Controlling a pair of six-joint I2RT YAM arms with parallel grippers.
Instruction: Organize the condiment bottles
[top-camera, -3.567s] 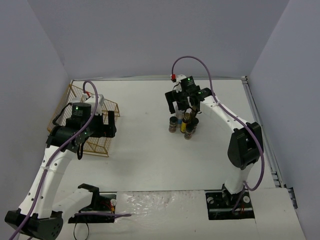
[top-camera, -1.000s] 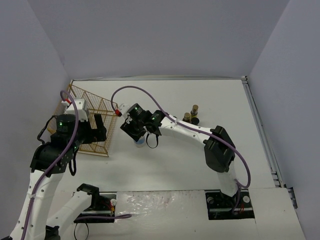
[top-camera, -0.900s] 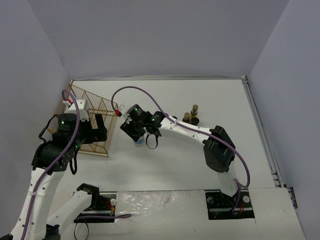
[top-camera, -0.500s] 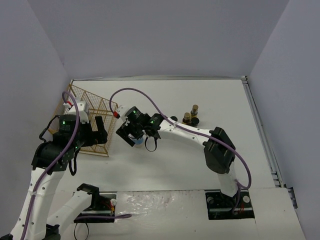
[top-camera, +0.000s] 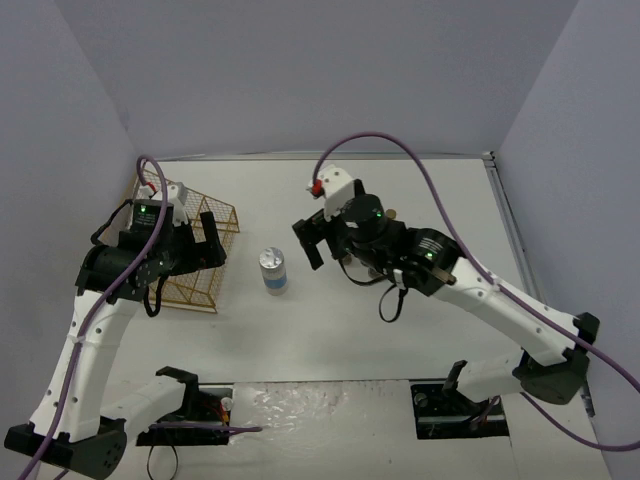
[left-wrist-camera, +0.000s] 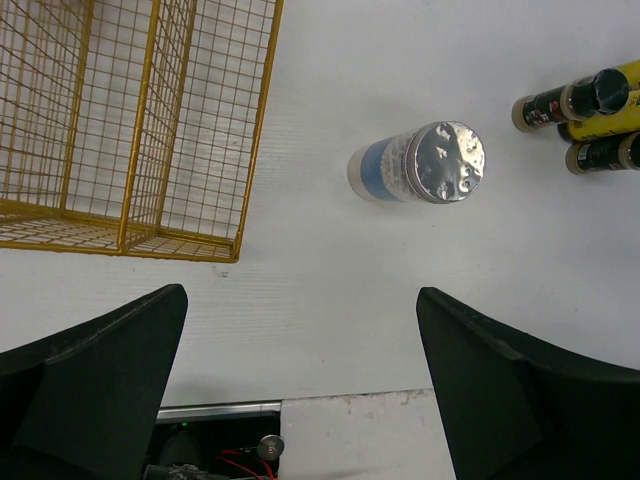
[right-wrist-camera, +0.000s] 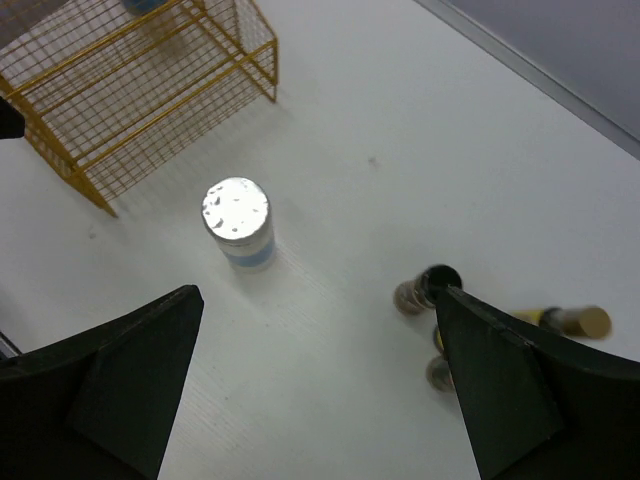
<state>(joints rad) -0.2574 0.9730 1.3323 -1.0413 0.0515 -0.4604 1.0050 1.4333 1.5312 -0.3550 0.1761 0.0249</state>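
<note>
The silver-capped white bottle (top-camera: 272, 270) stands mid-frame near the gold wire rack (top-camera: 186, 290), left hand (top-camera: 209, 244) and right hand (top-camera: 311, 243) both spread open; racking it looks next.

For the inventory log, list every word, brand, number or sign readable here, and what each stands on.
No text can be read in any view.
white silver-capped bottle: blue label band, any print too blurred to read.
small dark bottles: labels too small to read.
gold wire rack: no lettering shows.
</note>
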